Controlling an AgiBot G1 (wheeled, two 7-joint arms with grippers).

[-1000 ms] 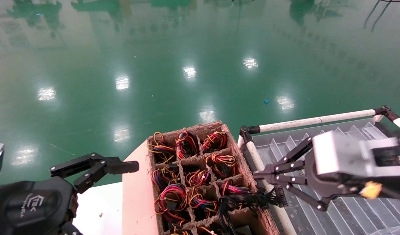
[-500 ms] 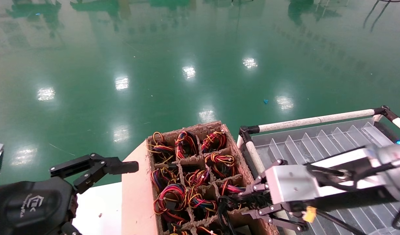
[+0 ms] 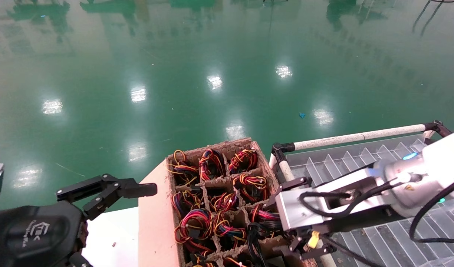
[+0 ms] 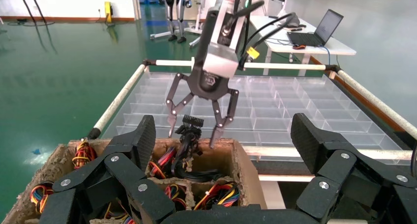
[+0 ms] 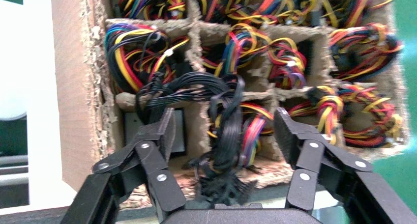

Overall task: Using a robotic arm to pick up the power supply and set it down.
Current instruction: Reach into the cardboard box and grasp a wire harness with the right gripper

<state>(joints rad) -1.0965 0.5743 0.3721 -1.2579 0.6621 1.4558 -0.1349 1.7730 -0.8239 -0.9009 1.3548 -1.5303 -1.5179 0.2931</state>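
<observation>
The power supply lies in the near right corner cell of a brown pulp box (image 3: 266, 163). Only a patch of its grey metal face (image 5: 132, 128) shows, behind one finger. Its black cable bundle (image 5: 223, 111) rises out of the cell with a black connector (image 4: 193, 121) on top. The robotic arm, my right one, has its grey wrist block (image 3: 305, 209) over that corner. Its right gripper (image 5: 226, 121) (image 4: 192, 138) (image 3: 275, 230) is open, fingers straddling the cable bundle without touching it. My left gripper (image 3: 138, 226) (image 4: 223, 130) is parked wide open left of the box.
The other cells hold red-yellow-black coiled wire bundles (image 3: 212, 163). A clear divided tray (image 3: 360, 159) inside a white pipe frame (image 3: 360, 137) lies right of the box. A white tabletop (image 3: 112, 237) is under my left gripper, with green floor beyond.
My right arm came down at the box's near right corner, and its open gripper now straddles the black cables. The left arm has not moved.
</observation>
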